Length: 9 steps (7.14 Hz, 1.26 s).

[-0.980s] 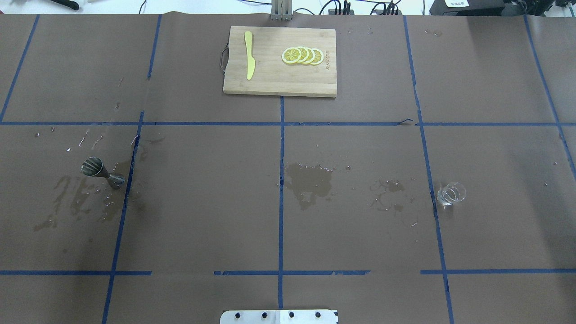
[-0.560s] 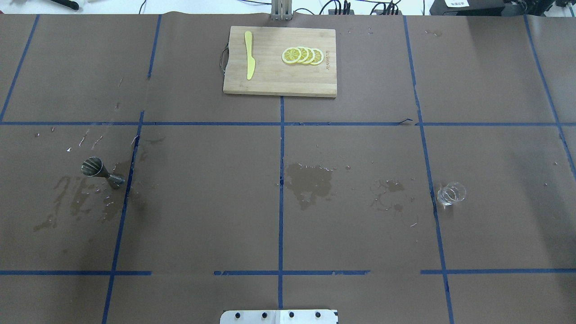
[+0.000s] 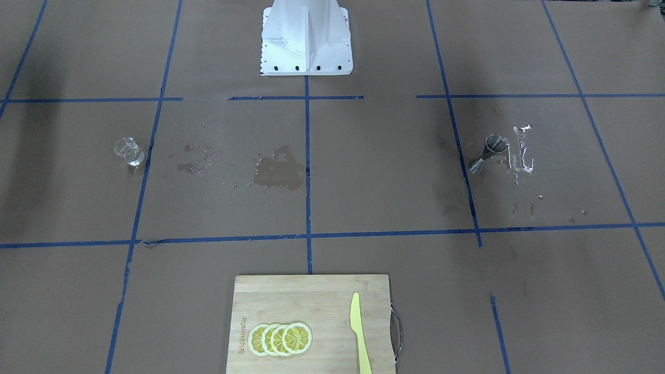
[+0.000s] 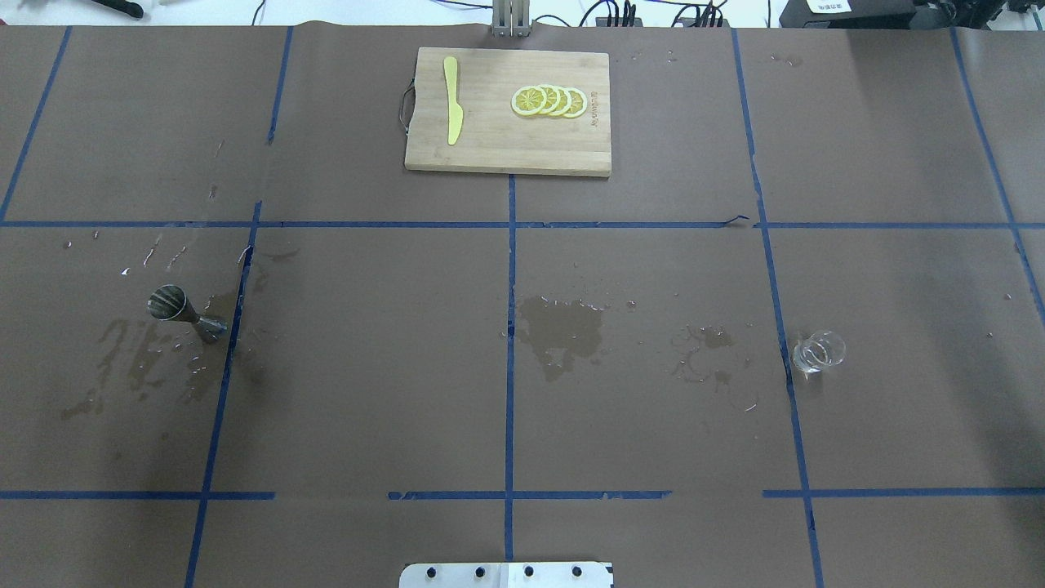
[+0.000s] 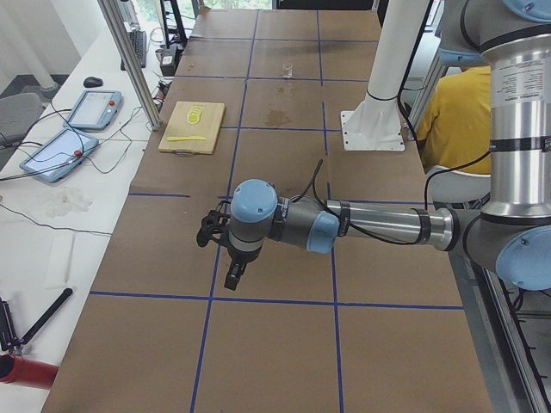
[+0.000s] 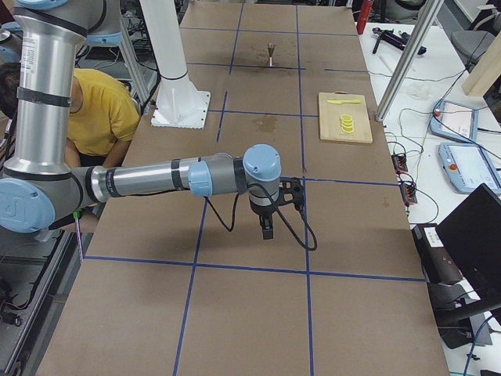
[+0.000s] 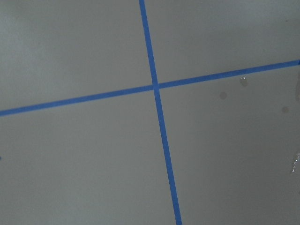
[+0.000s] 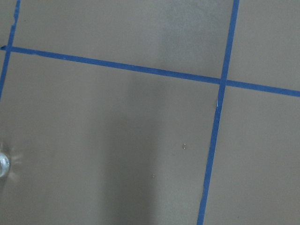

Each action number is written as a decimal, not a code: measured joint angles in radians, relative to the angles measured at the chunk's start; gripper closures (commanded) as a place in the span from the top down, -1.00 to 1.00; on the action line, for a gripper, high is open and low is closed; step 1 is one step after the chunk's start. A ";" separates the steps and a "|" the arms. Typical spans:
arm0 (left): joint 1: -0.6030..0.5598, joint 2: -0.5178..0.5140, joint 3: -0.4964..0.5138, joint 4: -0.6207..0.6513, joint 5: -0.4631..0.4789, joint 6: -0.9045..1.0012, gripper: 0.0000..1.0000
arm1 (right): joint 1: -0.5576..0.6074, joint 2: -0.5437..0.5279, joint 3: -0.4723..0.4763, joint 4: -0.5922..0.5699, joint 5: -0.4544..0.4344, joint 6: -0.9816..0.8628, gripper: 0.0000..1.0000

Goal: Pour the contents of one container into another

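In my overhead view, the steel jigger (image 4: 185, 310) stands at middle left beside wet patches (image 4: 563, 331). The clear cup (image 4: 817, 352) stands at middle right. My left gripper (image 5: 225, 249) and right gripper (image 6: 270, 213) show only in side views; I cannot tell their opening.

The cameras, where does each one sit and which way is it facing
Front-facing: opposite the robot, looking down; white base, clear cup, jigger.
Overhead: behind the robot; base plate only, same cup, jigger, cutting board.
Exterior left: table end; near left arm, left gripper.
Exterior right: opposite end; near right arm, right gripper.
Wrist cameras: bare taped paper; cup edge in the right one.
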 measured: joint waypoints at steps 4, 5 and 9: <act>-0.001 0.003 0.116 -0.516 -0.078 -0.064 1.00 | 0.009 0.010 0.009 0.083 0.003 0.000 1.00; -0.001 0.003 0.120 -0.595 -0.118 -0.092 1.00 | 0.009 0.007 0.002 0.130 0.002 0.019 1.00; 0.118 0.006 0.098 -0.971 -0.097 -0.482 1.00 | 0.009 0.009 -0.009 0.173 0.000 0.087 1.00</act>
